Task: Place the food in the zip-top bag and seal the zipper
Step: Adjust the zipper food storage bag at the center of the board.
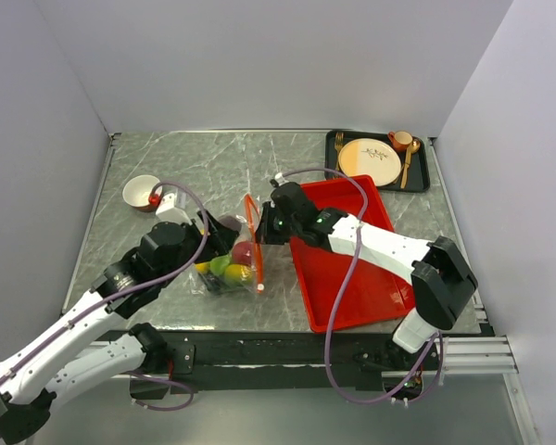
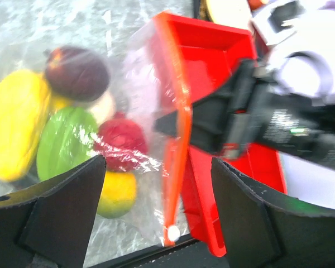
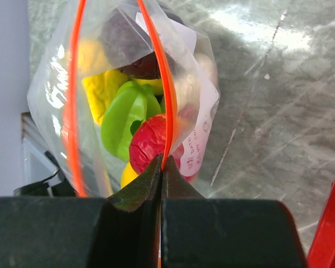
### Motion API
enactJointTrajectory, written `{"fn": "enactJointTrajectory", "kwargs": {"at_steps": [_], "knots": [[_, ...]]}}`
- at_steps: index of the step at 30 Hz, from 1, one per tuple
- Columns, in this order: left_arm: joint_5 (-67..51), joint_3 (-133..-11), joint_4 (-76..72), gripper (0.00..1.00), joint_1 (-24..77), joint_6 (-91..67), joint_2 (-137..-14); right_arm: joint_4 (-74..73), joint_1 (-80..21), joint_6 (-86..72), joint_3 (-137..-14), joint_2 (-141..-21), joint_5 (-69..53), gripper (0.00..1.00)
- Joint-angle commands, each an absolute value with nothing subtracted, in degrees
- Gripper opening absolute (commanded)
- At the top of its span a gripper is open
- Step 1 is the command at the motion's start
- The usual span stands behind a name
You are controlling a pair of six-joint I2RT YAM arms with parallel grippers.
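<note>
Zip-top bag (image 1: 224,269): clear floppy plastic, crinkled. Lies on table (image 1: 167,167) with mouth edge raised.

Food: all inside bag, bunched together.
- Yellow piece (image 2: 14,123) next to green piece (image 2: 64,142).
- Red piece (image 2: 120,142) nearest mouth.
- Dark purple piece (image 2: 78,72) on far side.
- Small yellow-green piece (image 2: 117,192) nearest.

Zipper (image 1: 253,243): thin orange-red strip, runs far-to-near along bag edge. White slider (image 2: 170,231) at near end. Two tracks parted, mouth gaping. Right end effector (image 3: 161,167) pinches just one track.
</note>
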State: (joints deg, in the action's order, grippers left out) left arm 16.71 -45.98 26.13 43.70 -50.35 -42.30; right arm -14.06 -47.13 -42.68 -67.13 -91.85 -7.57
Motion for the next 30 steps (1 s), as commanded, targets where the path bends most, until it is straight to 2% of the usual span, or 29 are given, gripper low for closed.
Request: {"fn": "enactJointTrajectory", "kwargs": {"at_steps": [1,4,12,15,16,18,19,21,22,23,24,30], "knots": [[21.00,-43.69,29.18,0.82,43.95,-54.57,-38.51,-13.61,-46.67,-40.70,-73.71,-87.53,-12.30,0.02],[22.85,-42.89,26.28,0.89,43.94,-53.88,-36.48,-18.18,-46.67,-38.15,-78.38,-89.12,-10.99,0.01],[24.69,-50.27,30.14,0.87,43.95,-52.55,-45.51,-15.63,-46.67,-39.20,-77.78,-88.15,-14.15,0.02],[26.53,-49.75,29.88,0.77,43.95,-53.61,-45.70,-16.26,-46.67,-38.59,-77.87,-88.16,-13.97,0.02],[27.59,-50.44,32.23,0.67,43.95,-54.66,-46.05,-16.17,-46.67,-38.32,-77.87,-88.07,-13.97,0.02],[31.27,-52.20,35.67,0.64,43.95,-55.89,-47.89,-16.35,-46.67,-38.06,-77.96,-87.89,-13.80,0.03],[32.42,-53.77,38.21,0.58,43.95,-56.25,-48.77,-16.52,-46.76,-37.80,-78.22,-87.98,-13.89,0.03],[33.48,-54.93,39.46,0.42,43.95,-56.34,-50.18,-16.70,-46.67,-37.62,-78.57,-88.24,-14.15,0.03],[34.01,-55.63,39.38,0.26,43.95,-55.99,-50.27,-16.70,-46.67,-37.44,-78.66,-88.33,-14.59,0.03],[34.01,-55.90,38.33,0.17,43.86,-55.73,-50.19,-16.87,-46.67,-37.35,-79.27,-88.59,-14.85,0.03],[33.67,-56.42,37.71,0.02,43.94,-54.59,-50.10,-17.05,-46.67,-37.09,-79.71,-88.94,-15.11,0.03],[35.94,-65.63,41.30,0.01,43.95,-53.26,-49.66,-14.26,-46.76,-36.12,-84.82,-87.90,-26.17,0.03]]}}
